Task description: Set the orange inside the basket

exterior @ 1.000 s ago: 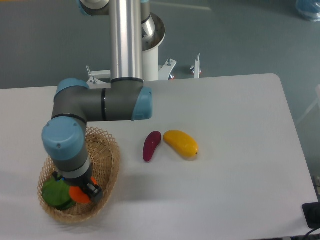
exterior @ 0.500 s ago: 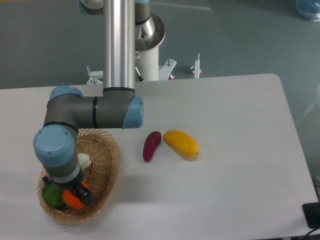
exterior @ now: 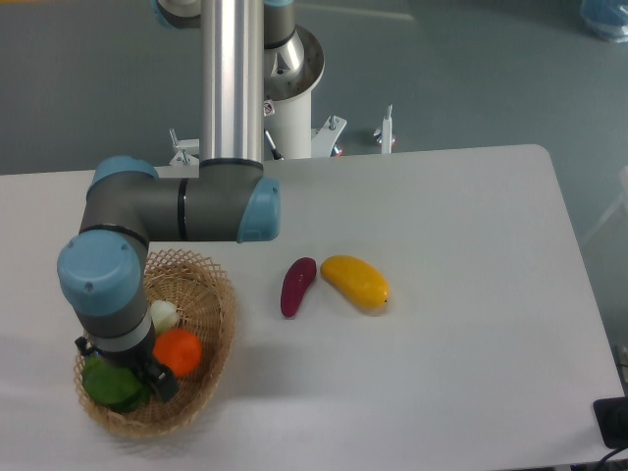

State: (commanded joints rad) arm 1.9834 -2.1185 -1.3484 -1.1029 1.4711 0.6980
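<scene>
The wicker basket point(exterior: 211, 324) is set at the table's point(exterior: 461, 324) 8 o'clock corner. Two things are held in it: the orange point(exterior: 179, 352) toward 3 o'clock, and a green vegetable with its small pale bulb point(exterior: 164, 316) just beside it at 12 o'clock and its leaves at 8 o'clock. The end effector point(exterior: 147, 378) is seen between the orange and the vegetable, largely hidden by the wrist; it is spread open. A purple eggplant point(exterior: 297, 286) and a yellow mango point(exterior: 355, 282) lie side by side at the table's middle.

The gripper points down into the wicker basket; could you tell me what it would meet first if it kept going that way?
Most likely the green vegetable lying in the tan woven wicker basket, right under the gripper; the small bright orange sits just beside. Depth is uncertain.
</scene>
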